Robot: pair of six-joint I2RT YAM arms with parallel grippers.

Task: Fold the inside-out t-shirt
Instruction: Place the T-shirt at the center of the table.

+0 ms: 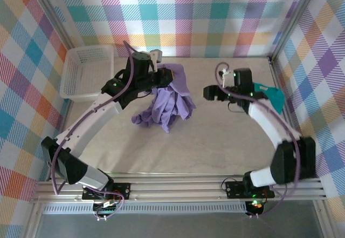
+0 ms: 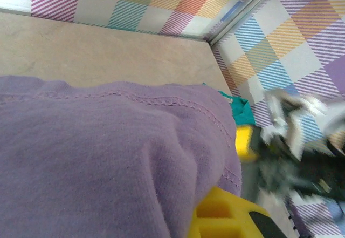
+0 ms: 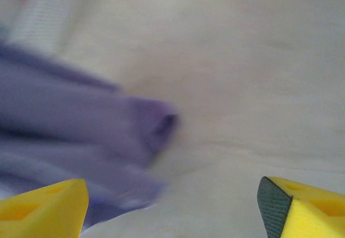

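Lavender t-shirt (image 1: 170,100) in clenched left end effector (image 1: 171,76); released right end effector (image 1: 208,93) nearby.

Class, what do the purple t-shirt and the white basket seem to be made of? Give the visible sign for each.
Purple t-shirt: soft, matte knit cloth, probably cotton; stitched hem, limp folds. White basket: likely moulded plastic, smooth; thin open-mesh walls holding shape.

Left end effector (image 1: 170,76) clamps the inside-out t-shirt (image 1: 172,102); right end effector (image 1: 209,93) hovers with jaws spread wide.
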